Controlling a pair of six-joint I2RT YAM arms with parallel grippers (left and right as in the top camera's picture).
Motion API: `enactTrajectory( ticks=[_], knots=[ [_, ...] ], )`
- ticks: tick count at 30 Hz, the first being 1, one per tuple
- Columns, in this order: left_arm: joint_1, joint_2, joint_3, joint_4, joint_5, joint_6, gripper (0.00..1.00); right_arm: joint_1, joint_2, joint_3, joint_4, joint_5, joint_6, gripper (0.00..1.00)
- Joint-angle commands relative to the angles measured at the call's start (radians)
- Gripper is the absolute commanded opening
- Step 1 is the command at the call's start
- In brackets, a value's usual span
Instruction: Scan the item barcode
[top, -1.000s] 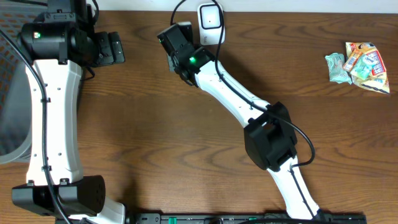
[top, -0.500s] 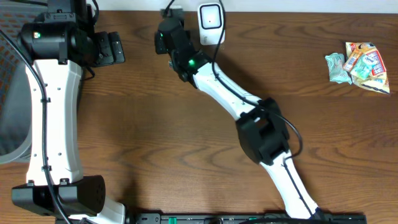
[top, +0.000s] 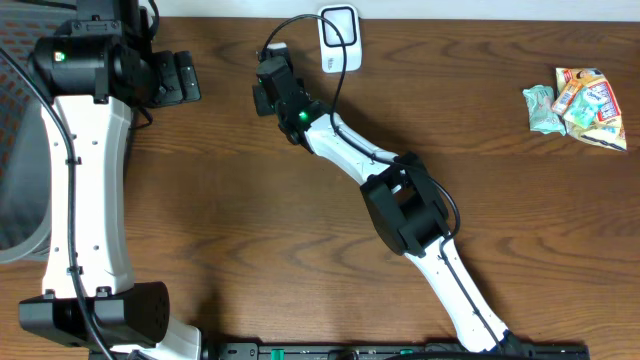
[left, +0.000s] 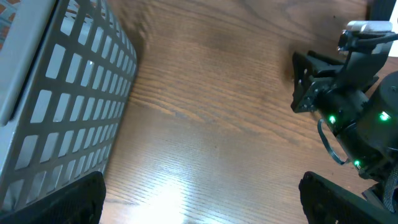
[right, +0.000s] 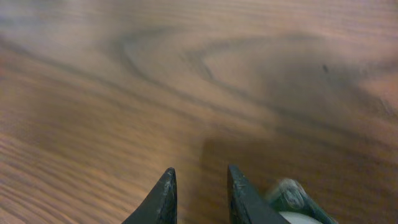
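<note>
Basket (left: 68, 106) of grey mesh fills the far left; the left gripper (left: 202, 196) beside it stands spread wide. Mid-table, the right gripper (right: 199, 193) hangs over the table (top: 220, 230) near the scanner (top: 339, 32), fingers (right: 163, 199) nearly together, pinching a small green-and-white item. Snack packets (top: 578, 105) lie far right, well apart from both. Best, I judge: keep hold of the item, then turn its barcode to the scanner. Packet lettering is too small to read.

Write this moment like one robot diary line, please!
left jaws: wide open | right jaws: narrow gap, holding a small item, near white scanner | snack packets: far right, untouched
</note>
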Motion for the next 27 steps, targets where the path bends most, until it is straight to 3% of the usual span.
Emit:
enactTrajectory(
  ticks=[1, 11, 19, 27],
  knots=[
    [0.004, 0.004, -0.005, 0.000, -0.016, -0.009, 0.97, -0.005, -0.005, 0.001, -0.075, 0.069, -0.045, 0.21],
    [0.004, 0.004, -0.005, 0.000, -0.016, -0.009, 0.98, -0.002, -0.107, 0.001, -0.457, 0.165, -0.044, 0.18],
    [0.004, 0.004, -0.005, 0.000, -0.016, -0.009, 0.98, -0.002, -0.208, 0.001, -0.815, 0.165, -0.044, 0.10],
    [0.004, 0.004, -0.005, 0.000, -0.016, -0.009, 0.98, -0.006, -0.262, 0.001, -0.896, 0.213, -0.044, 0.11]
  ],
)
